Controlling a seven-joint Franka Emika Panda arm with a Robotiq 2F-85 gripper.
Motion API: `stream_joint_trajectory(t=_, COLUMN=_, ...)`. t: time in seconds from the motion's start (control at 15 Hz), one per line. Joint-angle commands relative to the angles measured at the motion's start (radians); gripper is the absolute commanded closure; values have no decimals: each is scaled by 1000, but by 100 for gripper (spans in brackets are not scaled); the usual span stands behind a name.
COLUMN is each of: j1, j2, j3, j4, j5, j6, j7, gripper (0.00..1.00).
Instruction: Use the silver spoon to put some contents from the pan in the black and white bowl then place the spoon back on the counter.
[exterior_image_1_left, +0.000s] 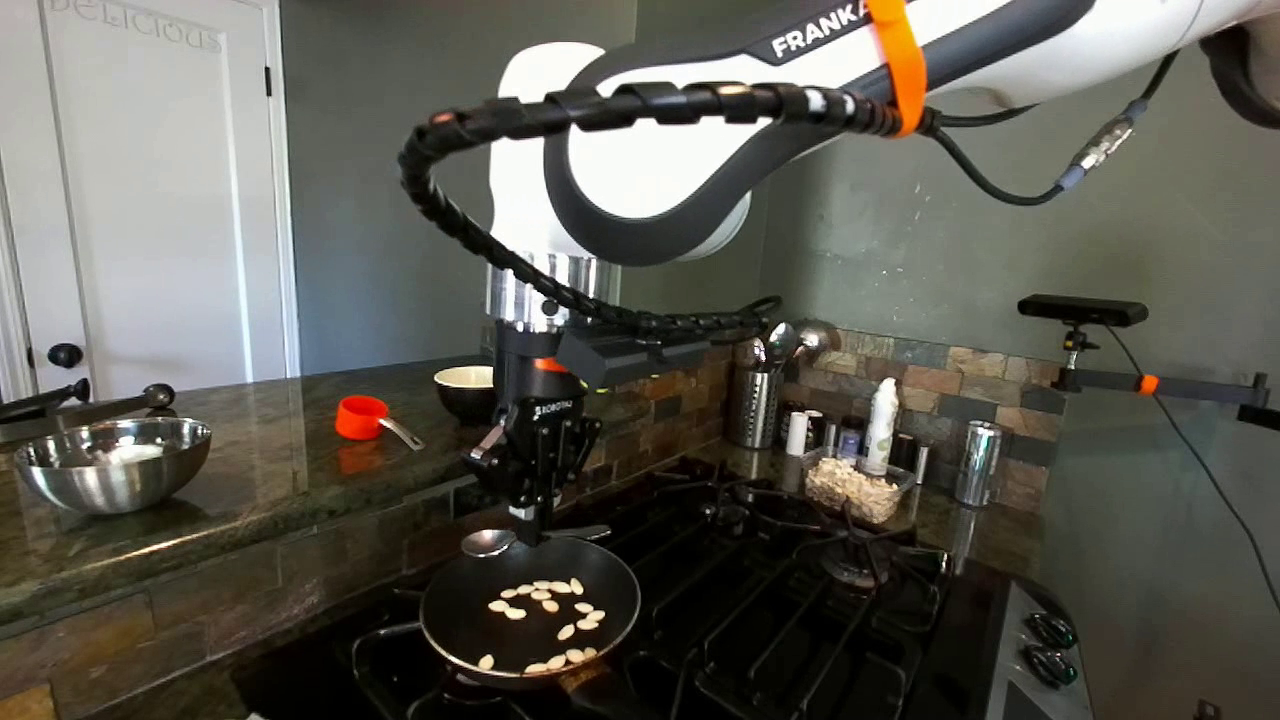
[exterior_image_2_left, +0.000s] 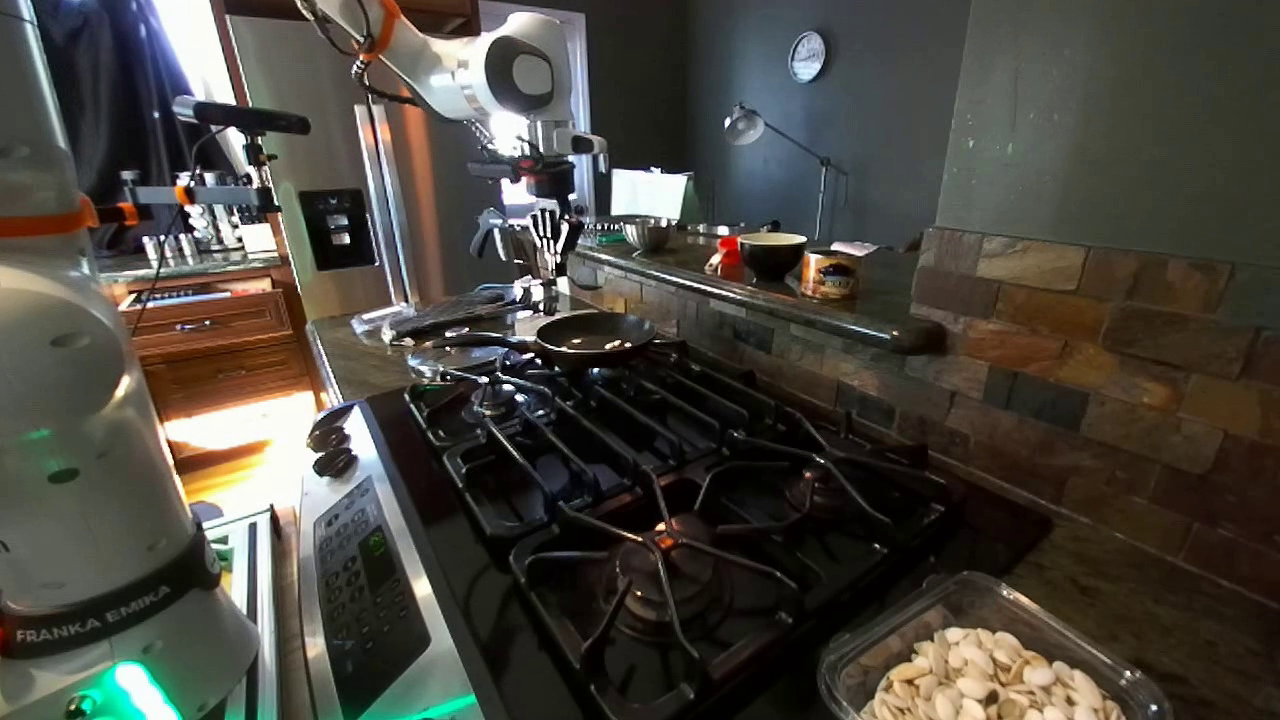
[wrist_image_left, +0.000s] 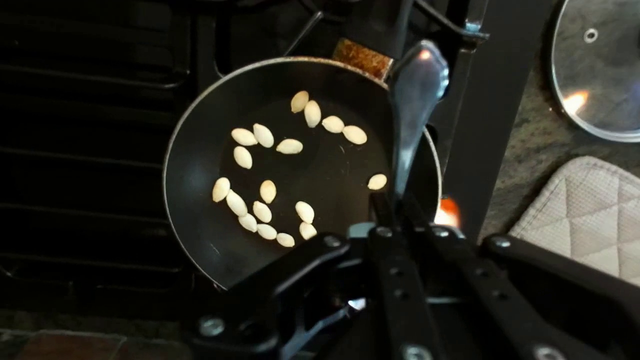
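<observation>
Glossy dark stone counter (exterior_image_1_left: 260, 470), black gas stove (exterior_image_1_left: 770, 600).
Black gripper (wrist_image_left: 396, 209) clamped on the thin silver spoon (wrist_image_left: 410, 110) near the rim of the round black pan (wrist_image_left: 320, 167); cream oval seeds (wrist_image_left: 263, 135) inside.

Eighteen seeds (wrist_image_left: 268, 191) in one pan (wrist_image_left: 322, 167), one held spoon (wrist_image_left: 409, 112), two bowls (exterior_image_2_left: 770, 260)

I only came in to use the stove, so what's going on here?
A robot's gripper is shut on the handle of a silver spoon, held at the edge of the black pan. Pale seeds lie scattered in the pan; in an exterior view the spoon looks empty. The black and white bowl stands on the raised counter near a red measuring cup; whether any seeds are in that bowl, I can't tell. The spoon is not yet back on the counter.
</observation>
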Motion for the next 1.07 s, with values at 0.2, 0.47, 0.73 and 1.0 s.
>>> stream_joint_trajectory(t=0.2, j1=-42, j2=-46, j3=7, j4=-137, j5=62, j6=182, j7=87, gripper=93)
stream_joint_trajectory(t=0.47, j1=-51, j2=-49, j3=4, j4=-153, j5=98, j6=206, j7=74, gripper=98)
stream_joint_trajectory(t=0.73, j1=-59, j2=-14, j3=-2, j4=-133, j5=298, j6=235, j7=-42, gripper=98)
stream_joint_trajectory(t=1.0, j1=-78, j2=2, j3=-3, j4=-137, j5=505, j6=222, j7=-122, gripper=98)
